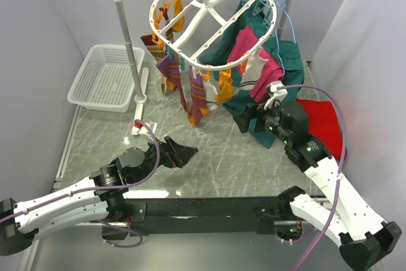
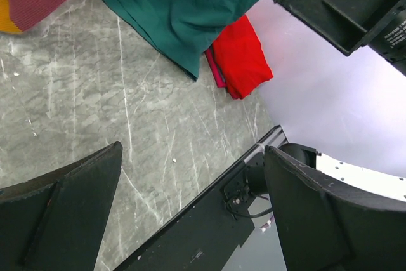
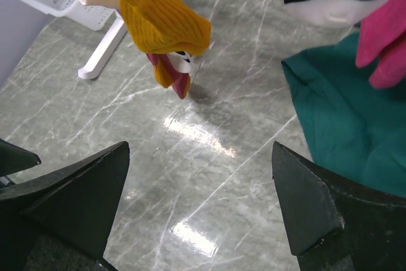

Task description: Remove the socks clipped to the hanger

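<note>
The hanger (image 1: 154, 16) hangs by its hook from the white pole rack (image 1: 127, 49), and the long axis of its oval runs along the rack's top bar. The socks (image 1: 197, 98) are clipped under its near and left rim. Each dangles lengthwise straight down, toe ends lowest, just above the bench (image 1: 216, 157).

Below the hanger on its near-left side, the left pincer (image 1: 184, 153) sits well above the bench. It is spread wide, empty, and aimed nearly level across the bench. Below the hanger's right rim, the right pincer (image 1: 247, 122) is also spread wide and empty, close to a dark green garment (image 1: 285, 61).

There is some small print on the right arm, I think, but it is too blurred to read.
</note>
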